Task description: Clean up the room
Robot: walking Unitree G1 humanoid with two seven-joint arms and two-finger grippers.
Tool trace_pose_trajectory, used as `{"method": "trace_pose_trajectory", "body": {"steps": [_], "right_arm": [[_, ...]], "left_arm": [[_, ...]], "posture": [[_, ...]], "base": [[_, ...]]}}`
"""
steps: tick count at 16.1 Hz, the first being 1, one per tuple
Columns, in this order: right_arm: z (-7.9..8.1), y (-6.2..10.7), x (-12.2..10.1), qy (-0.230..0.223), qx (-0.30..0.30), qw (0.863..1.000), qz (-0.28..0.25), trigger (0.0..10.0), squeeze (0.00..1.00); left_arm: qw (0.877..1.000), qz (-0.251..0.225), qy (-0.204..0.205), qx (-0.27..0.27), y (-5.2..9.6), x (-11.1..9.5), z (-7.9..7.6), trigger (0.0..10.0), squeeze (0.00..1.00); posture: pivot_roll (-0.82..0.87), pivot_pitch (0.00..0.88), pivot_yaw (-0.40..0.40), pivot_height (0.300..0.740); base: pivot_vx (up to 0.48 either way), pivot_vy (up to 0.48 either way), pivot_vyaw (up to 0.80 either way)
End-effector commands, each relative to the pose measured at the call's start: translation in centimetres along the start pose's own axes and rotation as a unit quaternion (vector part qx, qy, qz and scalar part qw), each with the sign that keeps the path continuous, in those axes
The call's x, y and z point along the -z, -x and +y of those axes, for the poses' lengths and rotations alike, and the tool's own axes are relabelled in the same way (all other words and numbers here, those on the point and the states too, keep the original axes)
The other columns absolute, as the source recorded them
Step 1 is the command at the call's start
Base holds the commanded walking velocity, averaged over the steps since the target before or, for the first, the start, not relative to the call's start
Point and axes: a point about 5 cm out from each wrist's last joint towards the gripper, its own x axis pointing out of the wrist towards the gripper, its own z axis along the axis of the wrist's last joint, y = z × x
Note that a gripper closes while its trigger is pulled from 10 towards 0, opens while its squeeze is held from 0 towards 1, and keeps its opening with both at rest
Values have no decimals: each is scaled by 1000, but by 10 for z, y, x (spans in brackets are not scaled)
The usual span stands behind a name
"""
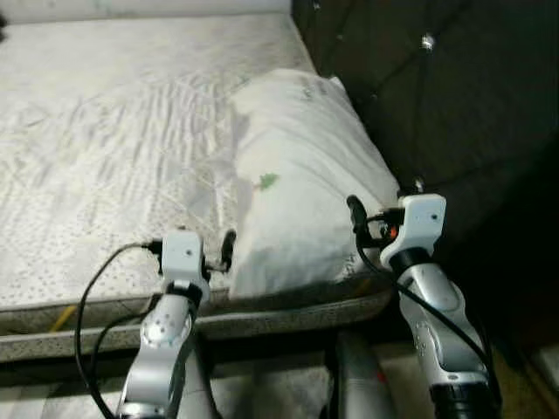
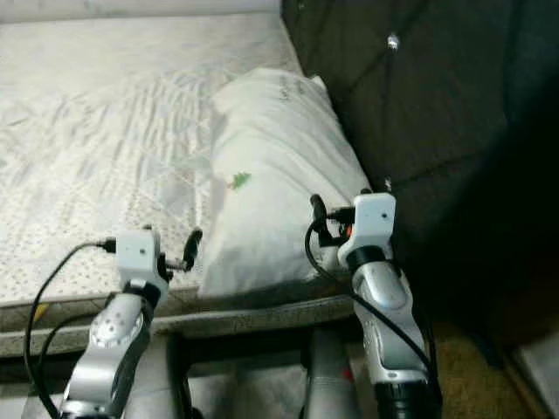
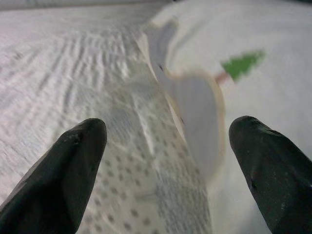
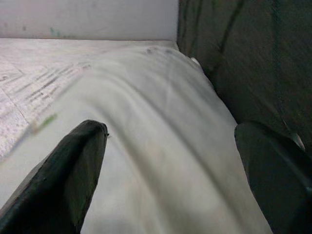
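A white pillow (image 1: pixel 297 175) with a small green tree mark (image 1: pixel 268 182) lies on the right side of the bare mattress (image 1: pixel 113 131), against the headboard. My left gripper (image 1: pixel 224 253) is open at the pillow's near left corner; in its wrist view the fingers (image 3: pixel 73 165) straddle the pillow's edge (image 3: pixel 195 107) where it meets the mattress. At the pillow's near right corner my right gripper (image 1: pixel 358 223) is also open, its fingers (image 4: pixel 73 170) spread just above the pillow's surface (image 4: pixel 156 161). Neither gripper holds anything.
A dark tufted headboard (image 1: pixel 437 96) rises to the right of the pillow. The mattress's front edge (image 1: pixel 262 319) runs beneath my arms. A strip of tan floor (image 1: pixel 524 393) shows at the lower right.
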Motion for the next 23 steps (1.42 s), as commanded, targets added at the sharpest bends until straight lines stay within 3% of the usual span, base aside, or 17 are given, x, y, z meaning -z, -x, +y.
{"method": "trace_pose_trajectory", "body": {"steps": [1,15,16,18,19,23], "right_arm": [[-1,-1,-1,3,-2,1000,-1,10000,0],[-1,-1,-1,3,-2,1000,-1,10000,0],[-1,-3,-1,4,-2,1000,-3,10000,0],[-22,0,8,20,73,997,25,10000,0],[-23,-1,8,3,76,997,27,10000,0],[-23,-2,8,6,79,996,28,10000,0]], "left_arm": [[1000,3,-4,-6,1,3,2,10000,0],[1000,3,-4,-6,1,3,2,10000,0],[1000,2,-4,-12,-1,2,5,10000,0],[1000,7,-7,4,0,6,-2,10000,0],[1000,8,-7,5,0,7,-2,10000,0],[1000,8,-9,5,0,7,0,10000,0]], "posture": [[-9,0,-21,642],[-9,0,-21,642],[-9,0,-20,646],[-30,0,-3,666],[-30,0,-3,681],[-26,0,-3,721]], "base": [[0,0,0],[0,0,0],[0,0,0],[0,0,0],[0,0,0],[0,0,0]]}}
